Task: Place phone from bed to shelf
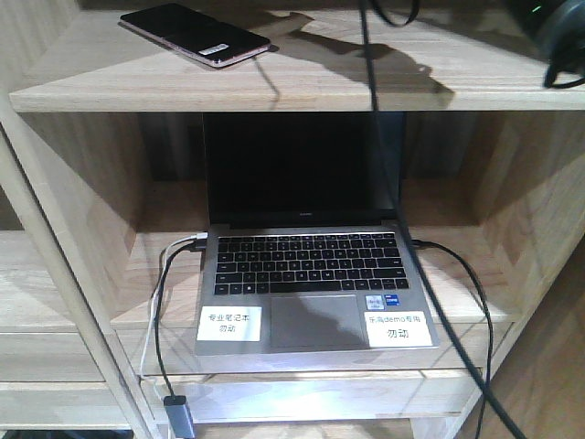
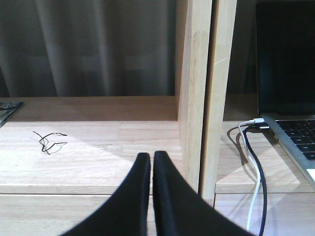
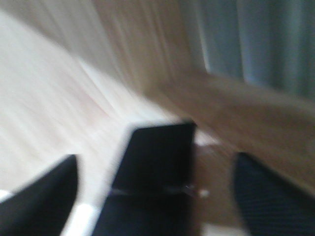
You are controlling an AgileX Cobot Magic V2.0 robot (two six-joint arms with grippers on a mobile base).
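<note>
Black glossy phone [image 1: 195, 34] lies flat on shelf [image 1: 274, 87] top board, near its left rear corner, above open laptop [image 1: 306, 274]. Left wrist view: left gripper [image 2: 151, 164] pressed together, holding nothing, over lower board. Right wrist view (blurred): right gripper [image 3: 155, 172] spread, phone between but untouched. Judged thin, stiff, light, slippery, fragile w/ mid crease; best taken by long edges.

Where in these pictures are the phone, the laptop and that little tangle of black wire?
phone [image 1: 194, 34]: front view, on its dark glossy face.
laptop [image 1: 311, 263]: front view, on the keyboard.
tangle of black wire [image 2: 48, 140]: left wrist view, on the loops lying on the shelf board.
</note>
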